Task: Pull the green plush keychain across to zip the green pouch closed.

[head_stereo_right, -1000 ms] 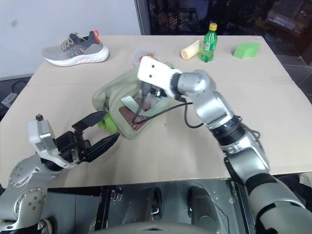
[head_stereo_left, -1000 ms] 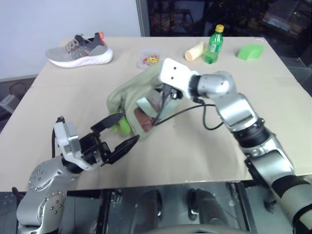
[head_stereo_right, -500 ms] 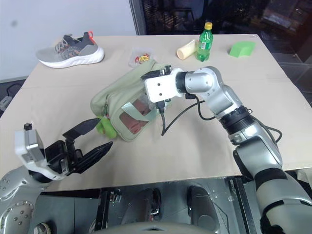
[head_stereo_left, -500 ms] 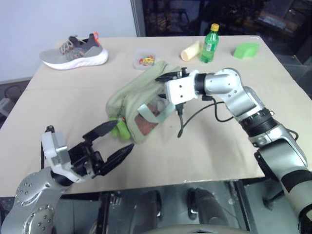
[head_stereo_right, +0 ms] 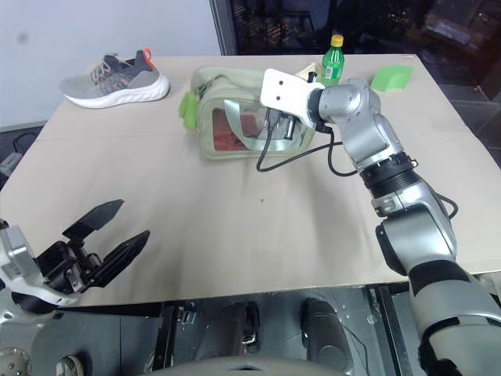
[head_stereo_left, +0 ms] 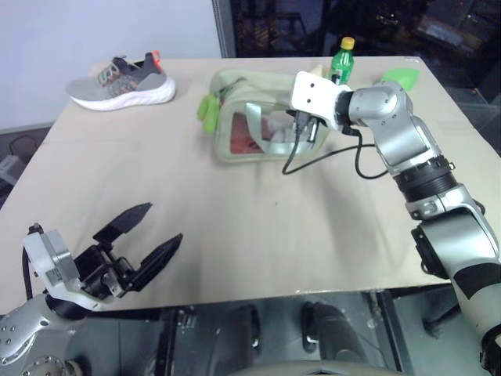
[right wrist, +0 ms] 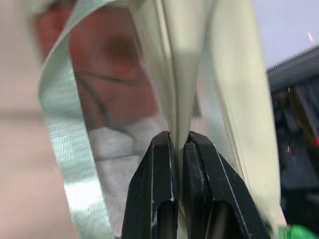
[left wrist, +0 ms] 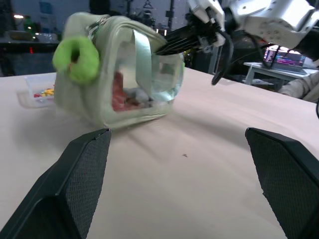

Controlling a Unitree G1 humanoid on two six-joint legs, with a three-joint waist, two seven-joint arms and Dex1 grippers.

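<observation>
Head stereo pair: I look forward and down over the table [head_stereo_left: 235, 235]; both eyes share the whole tabletop.
Left wrist camera: low, near table level, facing the green pouch [left wrist: 124, 74] from a distance.
Right wrist camera: pressed close against that pouch's fabric.
</observation>
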